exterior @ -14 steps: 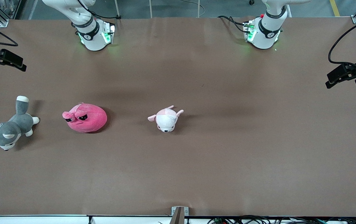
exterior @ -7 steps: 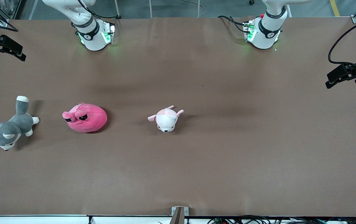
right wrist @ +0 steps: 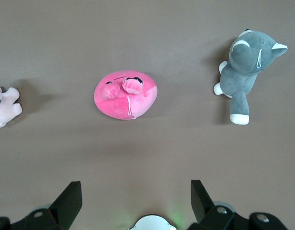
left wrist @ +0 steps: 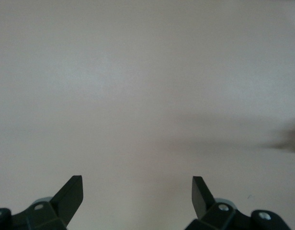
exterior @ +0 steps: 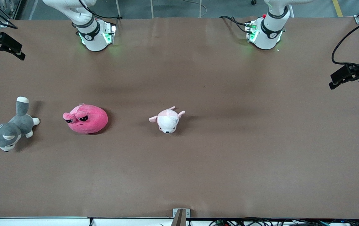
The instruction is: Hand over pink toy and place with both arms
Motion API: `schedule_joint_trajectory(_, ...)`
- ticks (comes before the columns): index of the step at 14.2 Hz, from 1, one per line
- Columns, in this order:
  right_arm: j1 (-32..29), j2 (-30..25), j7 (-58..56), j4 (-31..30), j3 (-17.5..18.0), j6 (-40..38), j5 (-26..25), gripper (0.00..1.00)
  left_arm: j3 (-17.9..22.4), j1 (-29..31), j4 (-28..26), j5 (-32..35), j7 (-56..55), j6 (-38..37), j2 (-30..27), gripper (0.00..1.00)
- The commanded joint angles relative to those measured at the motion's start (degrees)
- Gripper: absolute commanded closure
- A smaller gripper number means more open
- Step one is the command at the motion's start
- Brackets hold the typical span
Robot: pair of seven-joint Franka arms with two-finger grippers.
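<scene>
- Nearest the front cam: three plush toys lie in a row mid-table, none held. The pink toy (exterior: 86, 119) lies flat on the brown table (exterior: 229, 163), toward the right arm's end
- Grey cat plush (exterior: 9, 127) lies just beside it, closer still to that end; a small white-and-pink plush (exterior: 167, 119) lies toward the table's middle. You've got two pinkish toys, so pick carefully: I take the round, saturated one as the target
- Farther up: right gripper (right wrist: 133, 201) hangs high at the table edge by its own end, fingers wide apart, nothing between them. Its wrist cam looks down on pink toy (right wrist: 125, 95) and cat (right wrist: 246, 72)
- Left gripper (left wrist: 137, 194) hangs high at the other end, also spread wide w/ nothing in it; its wrist cam shows bare table only
- Step in hand: can't settle it. Toy on the table w/ both claws clear and raised fits a moment ahead of a pickup, or a toy set down w/ arms pulled away
- Any grasp on this toy calls for a straight drop over its dome, fingers astride the body; it's soft, so expect squash, and keep clear of the cat
</scene>
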Motion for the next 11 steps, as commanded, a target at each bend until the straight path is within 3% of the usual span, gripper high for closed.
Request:
schedule_joint_trajectory(1,-1.3,-0.6,-0.5,2.0,0.5,0.0,0.1,0.00,-0.1,0.1,0.2,-0.1,0.7,-0.1,-0.2,0.00)
schedule_joint_trajectory(7,-1.2,4.7,-0.8,9.1,0.3,-2.9,0.0,0.00,0.0,0.2,0.3,-0.1,0.7,-0.1,-0.2,0.00)
schedule_joint_trajectory(11,-1.4,4.9,-2.7,9.1,0.4,-2.9,-0.4,0.00,0.0,0.3,0.3,-0.1,0.8,-0.1,-0.2,0.00)
